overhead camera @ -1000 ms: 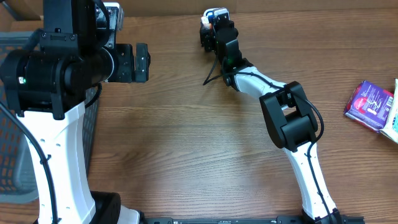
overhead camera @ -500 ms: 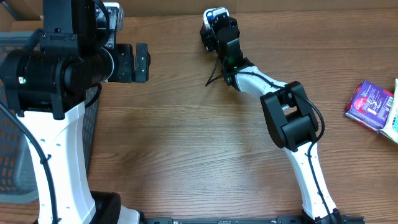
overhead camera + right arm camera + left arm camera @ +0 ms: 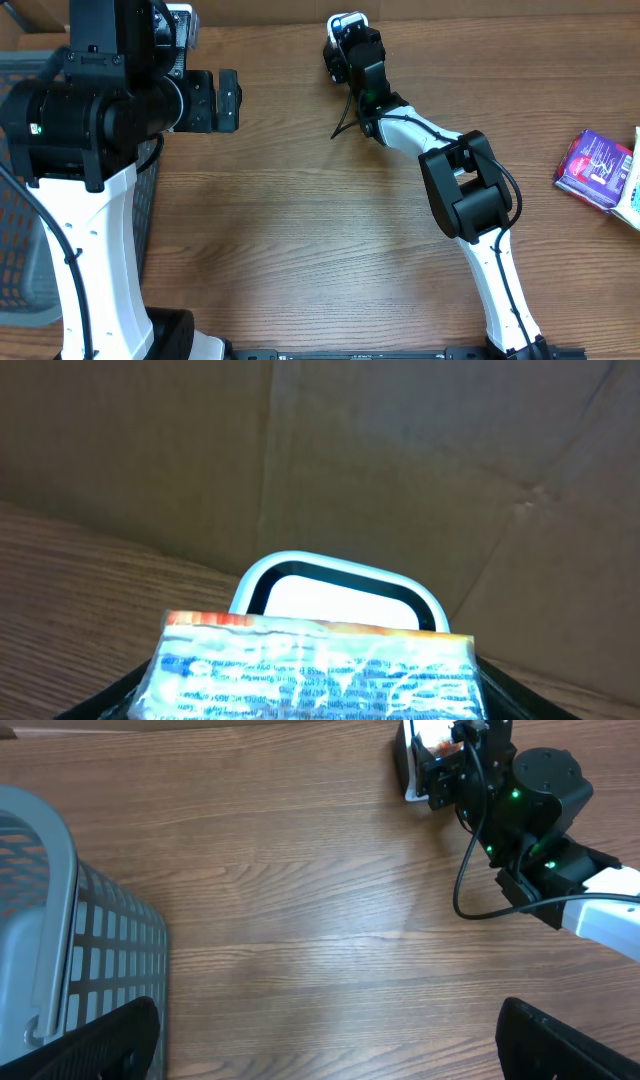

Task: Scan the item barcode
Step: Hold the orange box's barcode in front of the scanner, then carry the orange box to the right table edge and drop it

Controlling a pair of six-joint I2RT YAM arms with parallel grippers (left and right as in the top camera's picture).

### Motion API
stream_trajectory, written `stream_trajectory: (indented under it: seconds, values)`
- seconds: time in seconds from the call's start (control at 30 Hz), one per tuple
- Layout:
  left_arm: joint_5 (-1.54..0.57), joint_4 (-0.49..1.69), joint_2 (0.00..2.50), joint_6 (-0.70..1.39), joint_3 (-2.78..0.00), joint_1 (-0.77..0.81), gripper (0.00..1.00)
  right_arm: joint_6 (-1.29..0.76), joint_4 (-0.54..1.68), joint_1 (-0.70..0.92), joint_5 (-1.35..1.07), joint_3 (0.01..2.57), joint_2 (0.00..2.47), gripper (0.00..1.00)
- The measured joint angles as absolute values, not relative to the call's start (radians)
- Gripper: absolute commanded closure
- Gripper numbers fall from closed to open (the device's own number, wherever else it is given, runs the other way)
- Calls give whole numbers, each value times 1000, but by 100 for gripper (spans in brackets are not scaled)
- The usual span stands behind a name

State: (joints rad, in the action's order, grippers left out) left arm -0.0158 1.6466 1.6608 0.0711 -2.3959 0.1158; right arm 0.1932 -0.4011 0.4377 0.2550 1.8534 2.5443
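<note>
Right gripper (image 3: 312, 705) has its two fingers clamped on the ends of the foil packet (image 3: 315, 665). Only the dark finger tips show at the bottom corners of the right wrist view, with the packet spanning the whole gap between them. The packet's long axis runs side to side across the jaws, and its printed face with blue text is toward the wrist camera. I can't make out a barcode on that face, so I can't tell which side carries it. Straight ahead, just beyond the packet's top edge, is the scanner (image 3: 335, 595). Its white-rimmed window is wide side to side, so the packet's long axis is already parallel to it. The packet covers the lower part of the window and the upper part shows above it. I can't tell from here whether they touch or a gap remains. Behind the scanner is the cardboard wall (image 3: 400, 460) at the far edge of the table (image 3: 300, 230). My read is that the next move turns on packet face versus window, a roll or small push forward and not a reach. Left gripper (image 3: 330, 1045) is spread wide and empty, well apart on the other side by the basket (image 3: 60, 920), so the right arm is clearly the nearer one. A purple packet (image 3: 597, 168) sits far off to the right, untouched.
</note>
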Motion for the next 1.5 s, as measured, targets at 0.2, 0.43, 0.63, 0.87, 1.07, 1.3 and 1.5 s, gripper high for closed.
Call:
stream_trajectory:
  seconds: [0.2,0.43,0.63,0.87,1.07,1.3,1.5]
  values:
    - [-16,1647,1661,71,-2396,116,0,226,-363,432,260,1853,2525,28]
    - [-16,1647,1661,71,-2396,116,0,237,-336,419,270,1853,2492,28]
    - [-16,1647,1661,71,-2396,116,0,240,-311,418,270,1853,2461,28]
    - [-16,1647,1661,71,-2396,116,0,243,-301,418,270,1853,2451,28]
    - [-16,1647,1661,71,-2396,116,0,268,-253,418,270,1853,2423,28]
    - [-16,1647,1661,71,-2396,116,0,260,-38,418,353,1855,2328,33]
    - [-16,1647,1661,71,-2396,116,0,260,347,406,580,1860,2174,37]
